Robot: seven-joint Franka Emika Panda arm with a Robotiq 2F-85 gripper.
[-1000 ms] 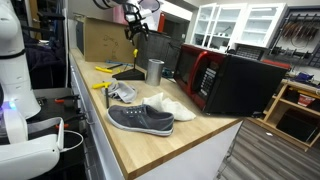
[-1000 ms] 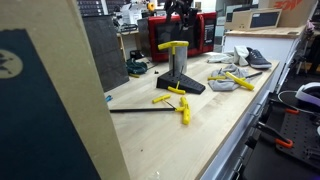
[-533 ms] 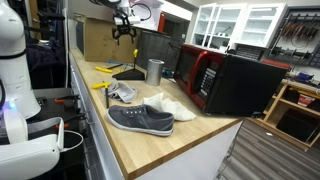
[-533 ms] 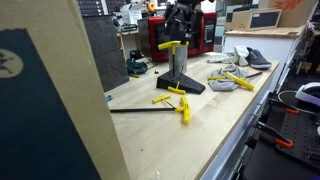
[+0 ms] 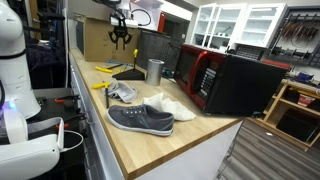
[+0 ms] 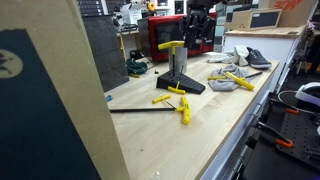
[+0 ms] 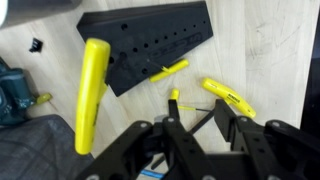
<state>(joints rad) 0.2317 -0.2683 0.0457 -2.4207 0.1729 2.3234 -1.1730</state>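
Yellow T-handle key (image 7: 228, 97), left of centre in the wrist view — likely light, stiff, slick (pinch across the handle) — my gripper (image 7: 205, 135) hovers half-open, empty.

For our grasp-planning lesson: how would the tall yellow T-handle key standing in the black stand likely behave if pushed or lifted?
The T-handle key looks stiff: a solid yellow bar on a straight upright stem. Standing tall in the black stand, it would probably tip or drag the stand if pushed sideways. Laid flat, its rounded handle may roll.
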